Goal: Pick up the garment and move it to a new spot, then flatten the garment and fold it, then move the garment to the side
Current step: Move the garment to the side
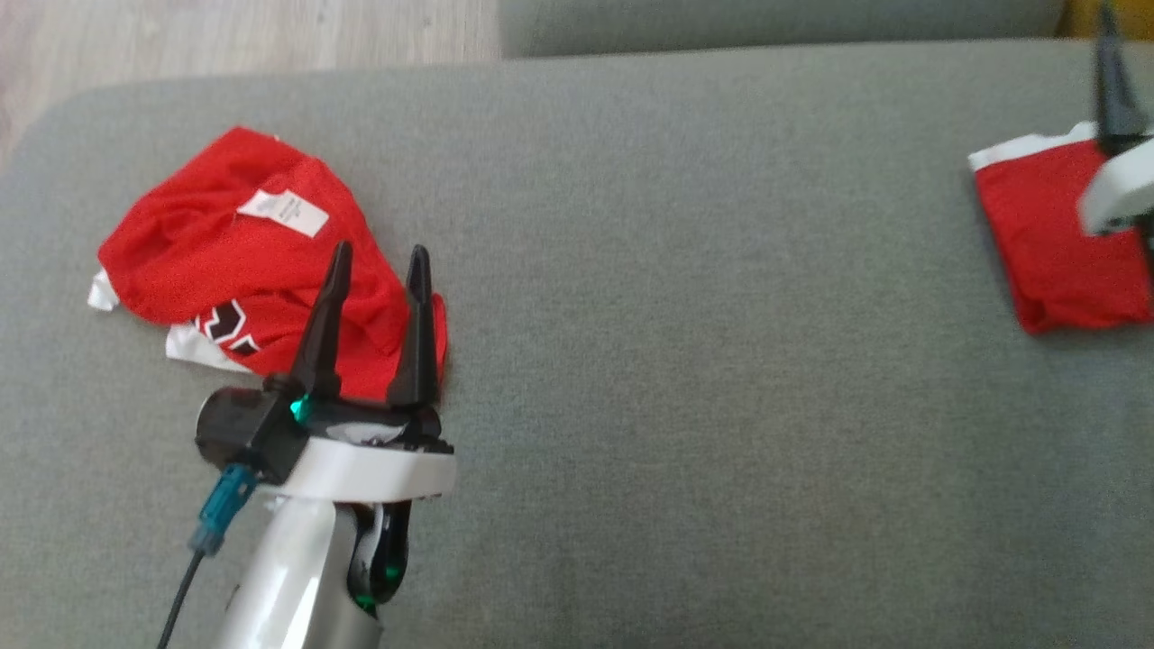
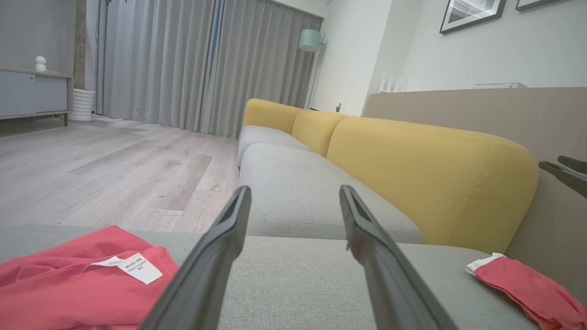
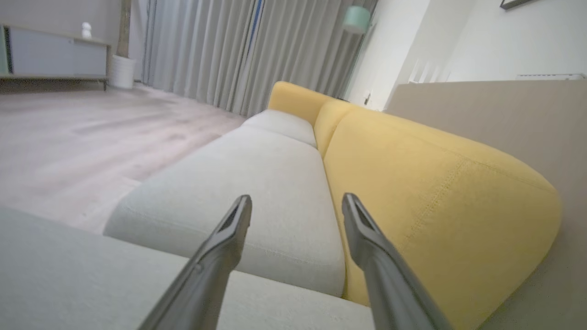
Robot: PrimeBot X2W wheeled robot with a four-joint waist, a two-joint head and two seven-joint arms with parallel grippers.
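The garment (image 1: 1055,243) lies folded into a small red rectangle with a white edge at the far right of the grey seat cushion; the left wrist view has it at the lower right (image 2: 527,284). My right gripper (image 1: 1111,72) hovers blurred over its far right corner, and in its own view (image 3: 297,201) the jaws are open with nothing between them. A second red jersey (image 1: 243,261) lies crumpled at the left, showing a white tag and black-and-white lettering. My left gripper (image 1: 380,252) stands open over that jersey's right edge, holding nothing (image 2: 296,192).
The grey cushion (image 1: 685,315) stretches wide between the two red pieces. A yellow backrest (image 2: 412,174) runs along the sofa's right side, with another grey seat (image 3: 257,183) beyond. Wooden floor (image 2: 114,174) lies off the cushion's far left edge.
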